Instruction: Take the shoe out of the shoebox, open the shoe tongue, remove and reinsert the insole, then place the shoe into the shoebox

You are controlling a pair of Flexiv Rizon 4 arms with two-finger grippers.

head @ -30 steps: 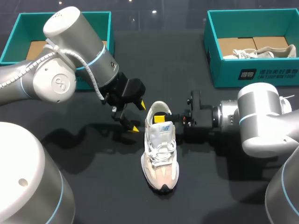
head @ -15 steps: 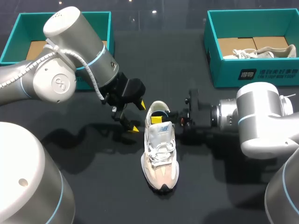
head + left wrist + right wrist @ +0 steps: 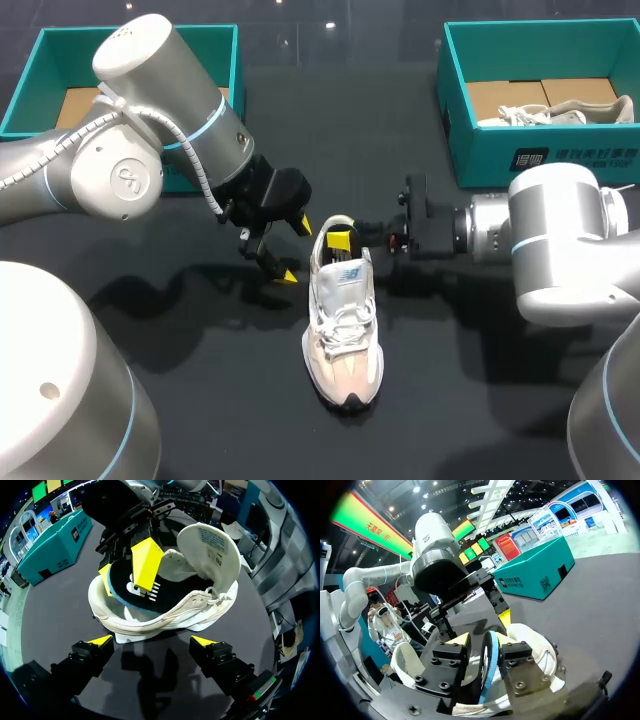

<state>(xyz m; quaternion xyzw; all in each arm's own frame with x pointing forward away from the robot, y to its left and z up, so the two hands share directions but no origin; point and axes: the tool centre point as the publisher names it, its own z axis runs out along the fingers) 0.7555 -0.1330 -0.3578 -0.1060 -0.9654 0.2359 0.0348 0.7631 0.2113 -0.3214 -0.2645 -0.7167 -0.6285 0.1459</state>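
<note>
The right gripper [image 3: 484,642] is clamped on the dark, blue-edged insole [image 3: 487,675], one finger pressed to each face. It grips inside the heel opening of a white and beige shoe [image 3: 343,335] standing on the black table [image 3: 480,420].

The insole's lower part is buried in the shoe. From the head view only one yellow tip shows there, and the insole itself is hard to make out. The shoe's tongue [image 3: 207,545] stands folded up, away from the heel.

The left gripper [image 3: 293,250] hangs just beside the heel, fingers spread wide, holding nothing and touching nothing.

Two teal boxes sit at the table's far side. The right shoebox [image 3: 480,155] holds a second shoe [image 3: 560,112], pale, lying on a cardboard lining [image 3: 510,95]. This box runs past the view's edge. The left shoebox [image 3: 30,75] shows only a cardboard bottom. The left arm [image 3: 150,130] covers its near corner, so the rest of what it holds cannot be told.

The count: two grippers, two boxes, two shoes, one insole.
</note>
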